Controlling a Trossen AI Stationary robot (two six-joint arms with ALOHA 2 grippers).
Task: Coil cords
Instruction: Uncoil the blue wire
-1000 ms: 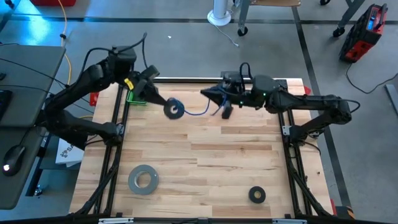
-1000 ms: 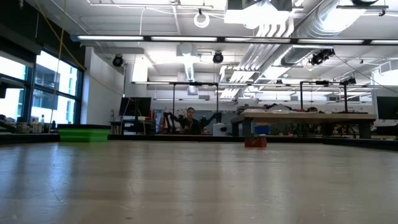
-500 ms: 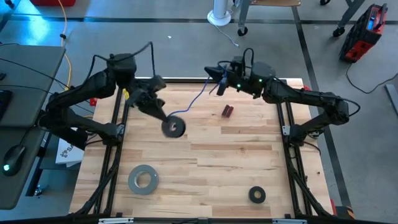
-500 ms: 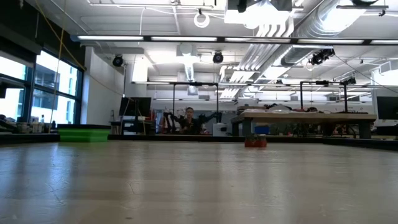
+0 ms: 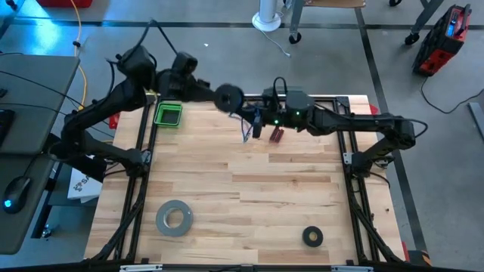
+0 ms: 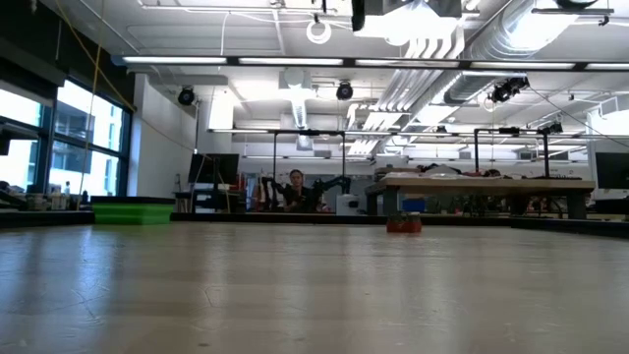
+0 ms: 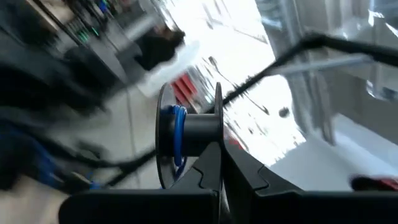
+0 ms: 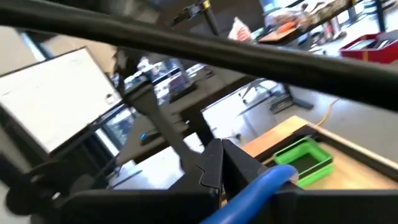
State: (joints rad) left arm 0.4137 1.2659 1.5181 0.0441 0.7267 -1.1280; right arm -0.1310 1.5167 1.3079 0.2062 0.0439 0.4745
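A black spool (image 5: pixel 228 97) hangs high over the table's far edge, with my left gripper (image 5: pixel 218 95) shut on it. The left wrist view shows a few turns of the blue cord (image 7: pixel 179 134) wound on the spool's hub. The cord (image 5: pixel 246 130) runs on to my right gripper (image 5: pixel 256 121), which is shut on it just right of the spool. A short end dangles below the right gripper. My left gripper pinches one flange of the spool at its rim (image 7: pixel 218 127) between its two fingers. The spool is lifted clear of the table, its axis lying across the fingers. My right gripper pinches the blue cord (image 8: pixel 264 182) between its two fingers, which lie about level and across it. The cord is clear of the table.
A green tray (image 5: pixel 168 114) sits at the table's far left corner. A small dark red thing (image 5: pixel 276 135) lies on the wood below the right gripper. A grey tape roll (image 5: pixel 174 217) and a black tape ring (image 5: pixel 312 236) lie near the front edge.
My left gripper has lifted the spool and carried it toward the far edge and to the right, turning it as it went. My right gripper has come down and a little to the left with the cord. The cord span between the two is shorter now.
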